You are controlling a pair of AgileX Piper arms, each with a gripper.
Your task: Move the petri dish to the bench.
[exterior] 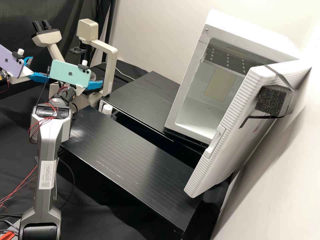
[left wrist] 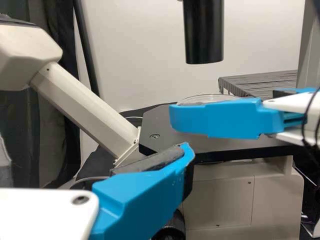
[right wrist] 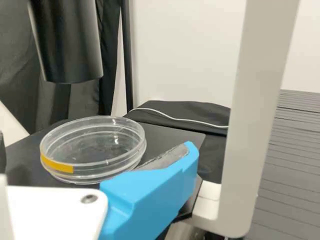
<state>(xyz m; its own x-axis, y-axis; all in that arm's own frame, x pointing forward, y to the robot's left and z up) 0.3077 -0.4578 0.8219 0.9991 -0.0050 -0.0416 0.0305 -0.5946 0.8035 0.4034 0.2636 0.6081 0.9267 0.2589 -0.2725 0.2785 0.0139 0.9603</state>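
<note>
In the right wrist view the petri dish (right wrist: 93, 150) sits on the black stage (right wrist: 167, 131), inside a corner; yellow tape marks its side, and its contents I cannot tell. The right gripper (exterior: 94, 85) is spread about it, gripping nothing. The high view adds the left gripper (exterior: 40, 67), parted and holding nothing, a printed label (exterior: 47, 175) on the right arm, a white-capped container (exterior: 107, 109) by a black platform's corner (exterior: 87, 111), and an open white cabinet (exterior: 196, 55).
</note>
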